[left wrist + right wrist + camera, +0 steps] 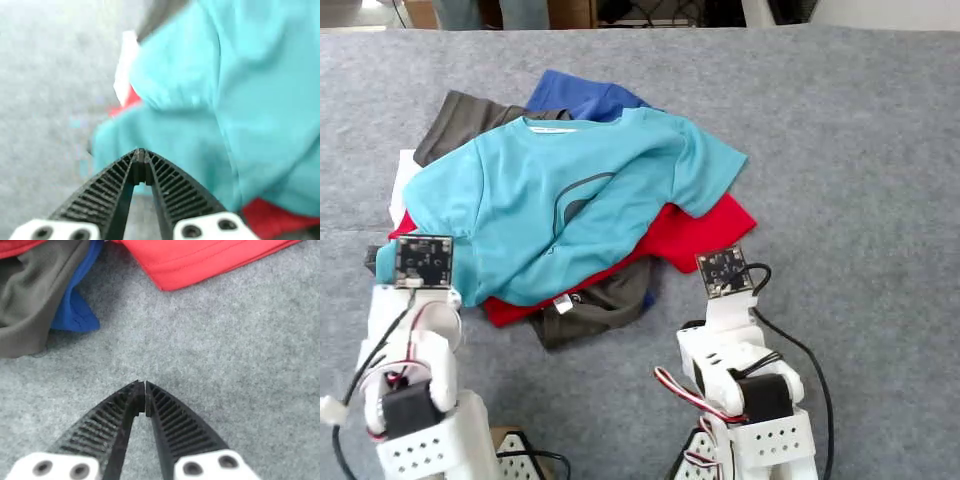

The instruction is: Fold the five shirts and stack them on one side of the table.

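While none of the shirts is folded yet, all five lie in one loose heap on the left arm's half of the table. The teal shirt lies spread on top. The red shirt is under it, with the grey shirt and blue shirt lower down. The white shirt shows at the heap's edge on the left arm's side.

The left gripper is closed and holds nothing. Its tips are over the near edge of the teal shirt, and I cannot tell whether they touch the cloth. The right gripper is also closed and empty. It sits over bare table, near the red shirt's corner and apart from it.

Judgement: the task is at its first step, taking the top shirt off the heap.

The next move calls for the left claw to reach forward, open and pinch the teal shirt alone, by its sleeve on the left arm's side. The shirt would then be drawn onto the bare cloth on the right arm's side and laid flat for folding.

The risk is that a claw catches the red shirt underneath along with the teal one.
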